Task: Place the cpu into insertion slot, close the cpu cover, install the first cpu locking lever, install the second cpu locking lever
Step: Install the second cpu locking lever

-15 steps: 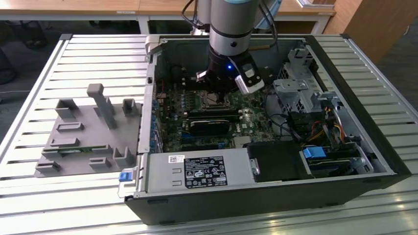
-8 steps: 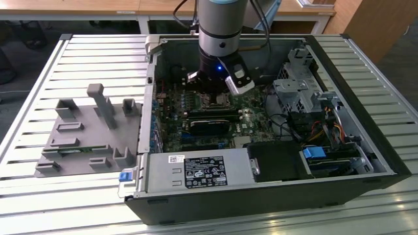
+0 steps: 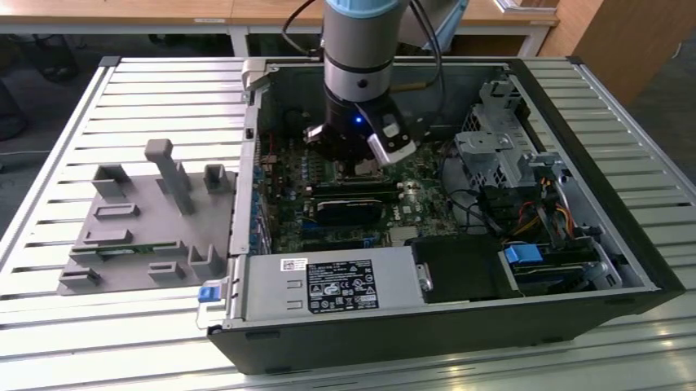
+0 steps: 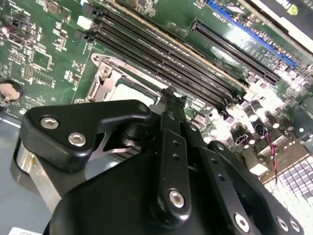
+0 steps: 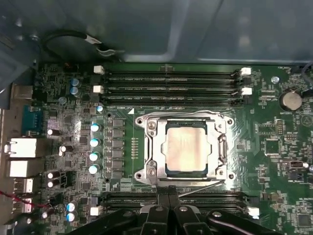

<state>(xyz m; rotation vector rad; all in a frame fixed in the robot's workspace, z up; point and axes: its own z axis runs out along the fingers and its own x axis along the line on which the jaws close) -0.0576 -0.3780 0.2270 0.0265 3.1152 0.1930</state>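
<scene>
The cpu (image 5: 185, 147), a dull silver square, lies flat in the insertion slot (image 5: 143, 175) on the green board. The cpu cover (image 5: 157, 147) is down around it, and the chip shows through its window. One thin lever (image 5: 224, 147) runs along one side of the socket. A second lever rod (image 5: 203, 187) slants along the side nearest my gripper (image 5: 168, 196), whose black fingers are shut together close to the rod's end. In the second wrist view the gripper (image 4: 168, 95) tip hangs just beside the cpu (image 4: 128, 93). In the exterior view the gripper (image 3: 354, 167) is low inside the open case.
Long black memory slots (image 5: 171, 81) flank the socket on two sides. A power supply box (image 3: 326, 285), a drive cage (image 3: 495, 155) and cables (image 3: 544, 216) crowd the case. A grey fixture (image 3: 142, 220) stands on the slatted table at the exterior view's left.
</scene>
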